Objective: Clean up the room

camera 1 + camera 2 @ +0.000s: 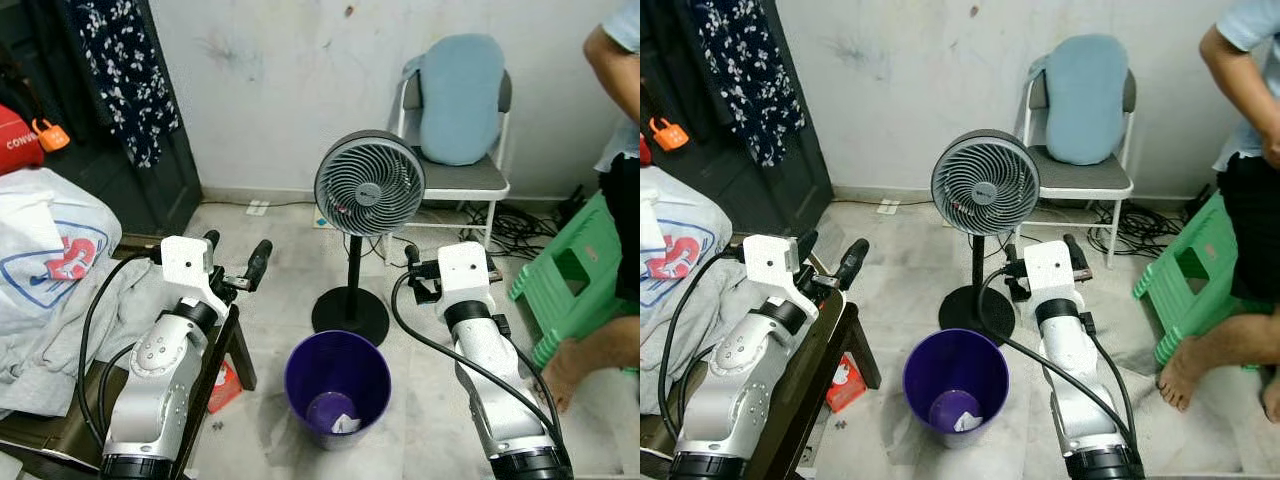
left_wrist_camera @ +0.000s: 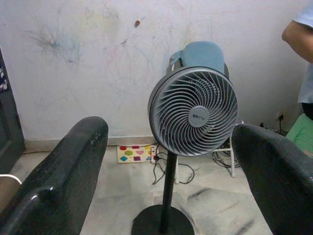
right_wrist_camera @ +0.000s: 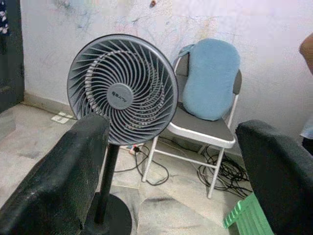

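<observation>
My left gripper [image 1: 235, 256] is raised in front of me with its two black fingers [image 2: 58, 181] spread wide apart, holding nothing and touching nothing; through the gap I look straight at the grey pedestal fan [image 2: 193, 111]. My right gripper [image 1: 446, 256] is up at about the same height, its fingers [image 3: 54, 186] likewise well apart and empty, with the fan and the folding chair [image 3: 203, 128] beyond them. Between my two arms, on the pale floor just in front of the fan's round black base, stands the purple bin [image 1: 337, 386], upright and open-topped, with a small scrap of white paper [image 1: 345, 423] lying at its bottom. To my left a heap of grey cloth [image 1: 60, 325] and a white plastic bag [image 1: 45, 250] lie on a dark low table [image 1: 215, 375], and a small red packet [image 1: 225, 385] sits on the floor beside its leg. The chair by the wall carries a blue cushion [image 1: 460, 98]. On my right, a person [image 1: 615, 180] sits on a green plastic stool [image 1: 560, 285], one bare foot on the floor.
</observation>
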Controlling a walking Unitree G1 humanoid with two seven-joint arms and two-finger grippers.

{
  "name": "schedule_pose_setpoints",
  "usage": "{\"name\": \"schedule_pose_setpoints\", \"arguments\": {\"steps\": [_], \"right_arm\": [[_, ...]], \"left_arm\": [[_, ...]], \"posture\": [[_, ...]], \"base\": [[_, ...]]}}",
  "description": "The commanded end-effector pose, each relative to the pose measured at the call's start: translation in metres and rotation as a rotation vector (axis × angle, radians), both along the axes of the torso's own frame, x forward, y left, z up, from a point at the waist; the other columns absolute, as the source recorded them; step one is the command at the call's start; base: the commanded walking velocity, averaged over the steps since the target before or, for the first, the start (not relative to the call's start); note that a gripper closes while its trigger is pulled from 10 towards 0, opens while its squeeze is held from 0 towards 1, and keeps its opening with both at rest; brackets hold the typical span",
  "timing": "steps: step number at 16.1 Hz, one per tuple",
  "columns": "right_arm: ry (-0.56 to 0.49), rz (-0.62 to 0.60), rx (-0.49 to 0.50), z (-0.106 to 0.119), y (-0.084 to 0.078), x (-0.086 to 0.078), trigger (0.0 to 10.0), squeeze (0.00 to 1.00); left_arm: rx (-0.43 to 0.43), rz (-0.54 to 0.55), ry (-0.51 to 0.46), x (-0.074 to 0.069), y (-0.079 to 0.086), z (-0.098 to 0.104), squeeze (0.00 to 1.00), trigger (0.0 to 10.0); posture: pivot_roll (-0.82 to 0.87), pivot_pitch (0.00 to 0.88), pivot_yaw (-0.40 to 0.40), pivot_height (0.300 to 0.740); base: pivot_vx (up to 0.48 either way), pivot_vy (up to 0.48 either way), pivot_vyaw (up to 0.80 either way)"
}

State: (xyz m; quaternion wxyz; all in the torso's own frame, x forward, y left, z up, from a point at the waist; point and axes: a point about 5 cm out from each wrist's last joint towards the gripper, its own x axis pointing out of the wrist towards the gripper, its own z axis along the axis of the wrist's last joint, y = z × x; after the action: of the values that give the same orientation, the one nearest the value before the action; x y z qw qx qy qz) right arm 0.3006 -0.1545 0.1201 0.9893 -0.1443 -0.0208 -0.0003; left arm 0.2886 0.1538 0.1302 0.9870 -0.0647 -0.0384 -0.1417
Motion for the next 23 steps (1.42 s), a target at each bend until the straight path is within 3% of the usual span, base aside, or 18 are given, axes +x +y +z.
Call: {"name": "schedule_pose_setpoints", "arguments": {"steps": [1,2,3,12,23], "right_arm": [[-0.028,0.019,-0.006,0.007,0.003,0.0,10.0,1.0],[-0.036,0.034,-0.038,0.008,0.006,0.0,10.0,0.2],[-0.036,0.041,-0.044,0.007,0.007,0.0,10.0,0.0],[-0.05,0.004,-0.035,0.009,0.004,0.003,10.0,0.0],[-0.076,0.04,-0.013,0.019,0.016,0.013,10.0,0.0]], "left_arm": [[0.01,0.026,-0.004,0.001,0.004,0.0,0.0,10.0],[0.005,0.027,-0.007,0.002,0.003,0.002,0.0,10.0],[0.004,0.025,-0.011,0.002,0.003,0.003,0.0,10.0],[0.008,-0.035,-0.028,-0.002,-0.008,0.004,0.0,10.0],[0.077,-0.004,-0.073,-0.002,-0.01,0.009,0.0,10.0]], "posture": [[-0.09,0.0,0.055,0.74],[-0.09,0.0,0.052,0.74],[-0.09,0.0,0.051,0.74],[-0.1,0.0,0.059,0.74],[-0.09,0.0,0.038,0.74]], "base": [[0.0,0.0,0.0],[0.0,0.0,0.8],[0.0,0.0,0.8],[0.0,0.0,0.2],[0.0,0.0,0.8]]}}
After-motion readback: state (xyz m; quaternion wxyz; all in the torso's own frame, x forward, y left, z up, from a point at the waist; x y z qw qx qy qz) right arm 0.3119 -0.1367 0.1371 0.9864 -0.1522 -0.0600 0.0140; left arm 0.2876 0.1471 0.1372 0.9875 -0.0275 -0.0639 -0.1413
